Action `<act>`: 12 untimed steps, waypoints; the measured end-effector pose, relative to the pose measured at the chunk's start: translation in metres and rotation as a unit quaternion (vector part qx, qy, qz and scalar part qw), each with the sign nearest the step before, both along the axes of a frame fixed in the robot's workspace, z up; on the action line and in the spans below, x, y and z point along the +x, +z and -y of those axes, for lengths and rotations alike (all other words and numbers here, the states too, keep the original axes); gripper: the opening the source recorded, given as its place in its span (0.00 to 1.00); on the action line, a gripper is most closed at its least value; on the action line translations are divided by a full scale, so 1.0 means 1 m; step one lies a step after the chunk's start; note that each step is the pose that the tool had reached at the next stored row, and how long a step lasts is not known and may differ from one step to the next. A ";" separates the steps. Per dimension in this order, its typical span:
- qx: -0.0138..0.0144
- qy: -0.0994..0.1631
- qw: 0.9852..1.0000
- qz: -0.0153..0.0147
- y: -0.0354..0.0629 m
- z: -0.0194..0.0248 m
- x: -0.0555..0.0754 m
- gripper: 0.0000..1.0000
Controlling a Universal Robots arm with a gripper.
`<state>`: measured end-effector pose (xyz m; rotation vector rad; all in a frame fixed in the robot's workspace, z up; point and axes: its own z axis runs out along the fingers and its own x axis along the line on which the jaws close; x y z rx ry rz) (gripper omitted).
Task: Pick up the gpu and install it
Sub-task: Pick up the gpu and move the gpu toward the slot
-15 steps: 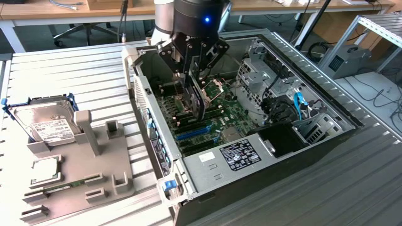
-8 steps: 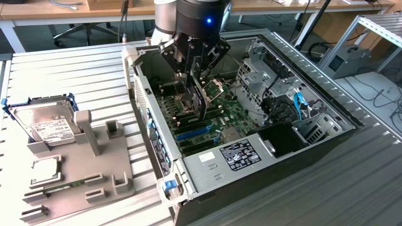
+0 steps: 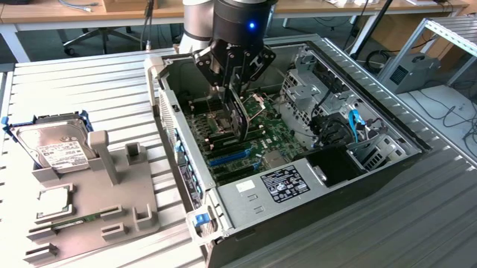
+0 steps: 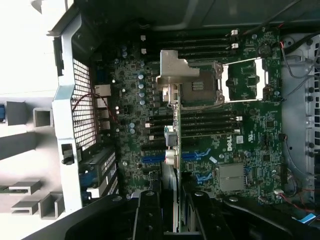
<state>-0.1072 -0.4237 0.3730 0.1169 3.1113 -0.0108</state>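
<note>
My gripper (image 3: 232, 84) hangs over the open computer case (image 3: 167, 95), shut on the gpu (image 3: 240, 114). I hold the card on edge, and it reaches down toward the green motherboard (image 3: 265, 142). In the wrist view the gpu (image 4: 172, 95) shows edge-on between my black fingers (image 4: 150, 215), with its silver end bracket farthest from the gripper (image 4: 175, 210). The card hovers above the motherboard (image 4: 240, 145), near the blue slots (image 4: 152, 159). I cannot tell whether its lower edge touches a slot.
At the exterior view's left a grey fixture (image 3: 97, 195) carries a silver hard drive (image 3: 56, 148) and a narrow green memory stick (image 3: 75, 220). Drive cages and cables (image 3: 350, 125) crowd the case's right side. The empty CPU socket (image 4: 245, 82) lies beside the card.
</note>
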 end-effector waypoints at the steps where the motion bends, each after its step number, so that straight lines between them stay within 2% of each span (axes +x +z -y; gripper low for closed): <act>1: 0.000 0.000 1.000 0.000 -0.0002 -0.0002 0.001 0.26; 12: 0.000 0.000 1.000 0.000 -0.0020 -0.0007 0.013 0.26</act>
